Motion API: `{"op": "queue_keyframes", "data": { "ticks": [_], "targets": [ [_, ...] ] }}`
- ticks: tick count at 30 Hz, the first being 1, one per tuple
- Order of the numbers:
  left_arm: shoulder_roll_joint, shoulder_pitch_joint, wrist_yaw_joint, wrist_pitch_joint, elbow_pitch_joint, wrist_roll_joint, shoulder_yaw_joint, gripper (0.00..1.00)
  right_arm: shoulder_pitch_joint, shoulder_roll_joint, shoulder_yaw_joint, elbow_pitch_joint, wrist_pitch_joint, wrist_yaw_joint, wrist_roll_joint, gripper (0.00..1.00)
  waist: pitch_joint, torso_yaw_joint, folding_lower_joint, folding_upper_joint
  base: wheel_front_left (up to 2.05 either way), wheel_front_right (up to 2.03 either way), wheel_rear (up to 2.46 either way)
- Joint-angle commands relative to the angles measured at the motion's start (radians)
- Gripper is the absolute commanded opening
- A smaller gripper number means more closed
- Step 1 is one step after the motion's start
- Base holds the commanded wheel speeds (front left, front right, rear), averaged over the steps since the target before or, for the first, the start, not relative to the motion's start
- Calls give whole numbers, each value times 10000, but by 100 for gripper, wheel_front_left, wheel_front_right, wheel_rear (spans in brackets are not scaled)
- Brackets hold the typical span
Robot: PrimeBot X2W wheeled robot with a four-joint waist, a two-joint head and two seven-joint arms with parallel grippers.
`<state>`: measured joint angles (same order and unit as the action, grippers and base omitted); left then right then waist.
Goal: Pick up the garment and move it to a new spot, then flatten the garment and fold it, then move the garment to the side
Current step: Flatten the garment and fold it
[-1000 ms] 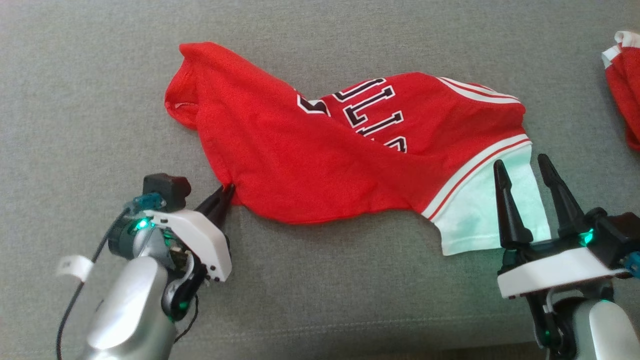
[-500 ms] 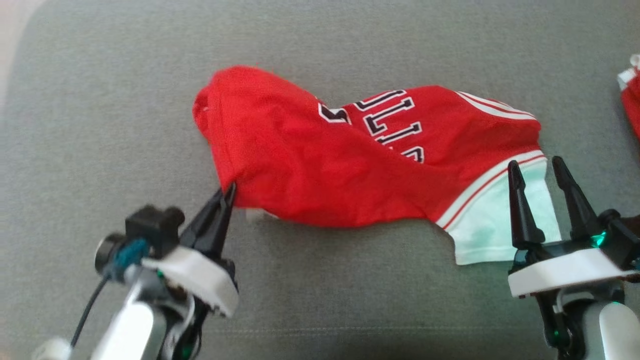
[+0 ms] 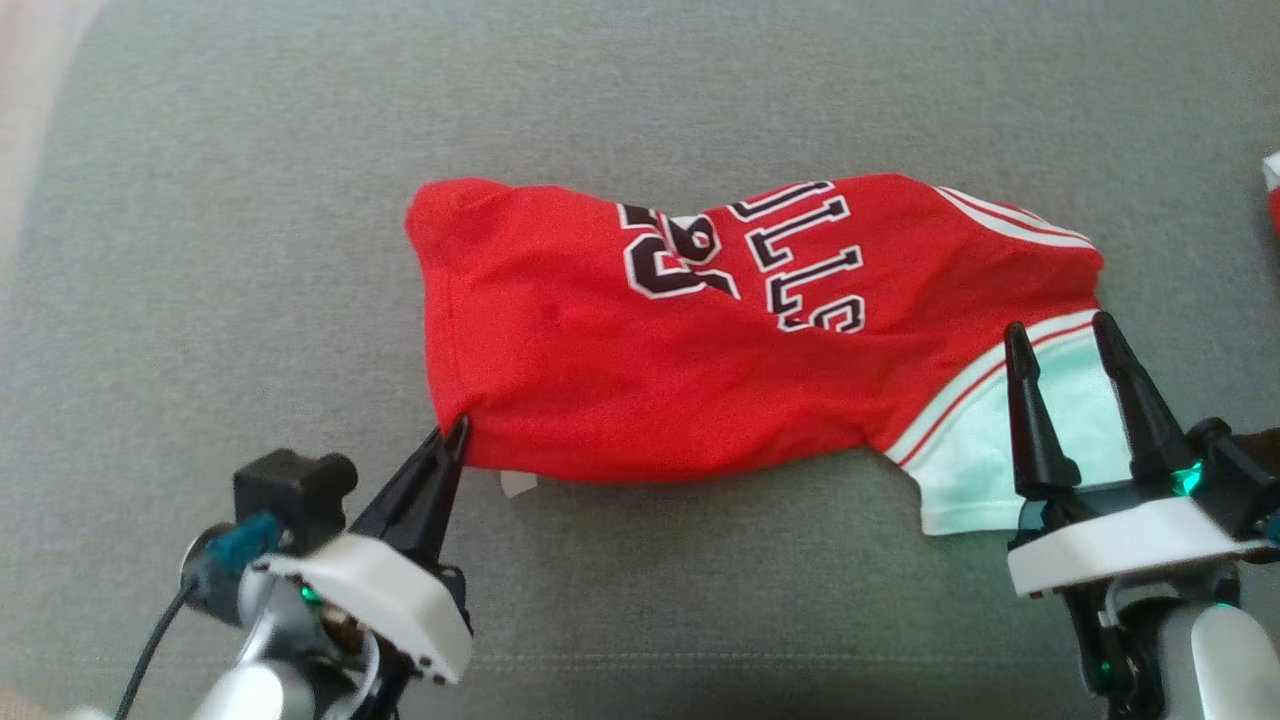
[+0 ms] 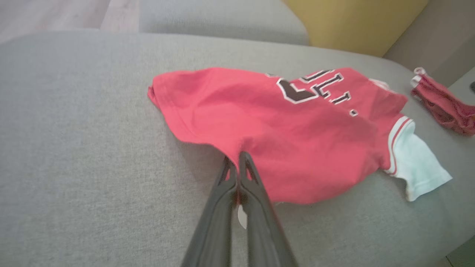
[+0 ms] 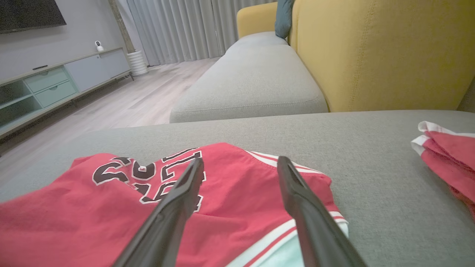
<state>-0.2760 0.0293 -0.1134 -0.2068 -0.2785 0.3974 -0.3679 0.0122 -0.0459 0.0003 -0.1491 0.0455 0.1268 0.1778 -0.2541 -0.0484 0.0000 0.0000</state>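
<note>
Position of the shirt: lengthwise on the grey cushion, mostly flat with a few creases. Red body toward the robot's left, white sleeve (striped red and white at the seam) toward the right. Black-and-white lettering face up, bent by a fold near the middle.

Left gripper: clamped tight on the near left corner of the shirt, at the hem. In the left wrist view, left gripper with both fingers pressed together at the red edge of the shirt, cloth drawn up into a small ridge at the pinch. Small white tag just beside the fingers, peeking out below the hem.

Right gripper: fingers spread wide, nothing between them. In the head view, placed over the white sleeve and pointing away from the robot (contact with the cloth not determinable). In the right wrist view, right gripper low over the striped seam of the shirt, lettering partly behind the left-hand finger.

Second red garment, white-trimmed, at the far right of the cushion, well apart from the shirt. Beyond the cushion: a yellow backrest and a wooden floor.
</note>
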Motion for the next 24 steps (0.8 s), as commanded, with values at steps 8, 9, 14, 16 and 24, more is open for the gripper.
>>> {"op": "queue_keyframes", "data": {
  "ticks": [8, 9, 14, 16, 24],
  "targets": [
    [177, -2288, 586, 397, 2507, 658, 825, 0, -420, -53, 330, -297, -26, 39, 121, 100, -535, 860, 0, 0, 0, 0, 0],
    [211, -2501, 640, 449, 2807, 704, 854, 0, -436, -53, 324, -296, -43, 39, 124, 100, -574, 923, 0, 0, 0, 0, 0],
    [363, -3296, 793, 712, 4030, 832, 956, 0, -491, -52, 324, -272, -86, 39, 140, 100, -676, 1119, 0, 0, 0, 0, 0],
    [464, -3642, 833, 902, 4578, 863, 995, 0, -510, -52, 321, -249, -99, 39, 151, 100, -694, 1173, 0, 0, 0, 0, 0],
    [894, -4269, 820, 2245, 5760, 691, 998, 100, -525, -50, 314, -240, -156, 39, 135, 100, -616, 1170, 0, 0, 0, 0, 0]
  ]
}}
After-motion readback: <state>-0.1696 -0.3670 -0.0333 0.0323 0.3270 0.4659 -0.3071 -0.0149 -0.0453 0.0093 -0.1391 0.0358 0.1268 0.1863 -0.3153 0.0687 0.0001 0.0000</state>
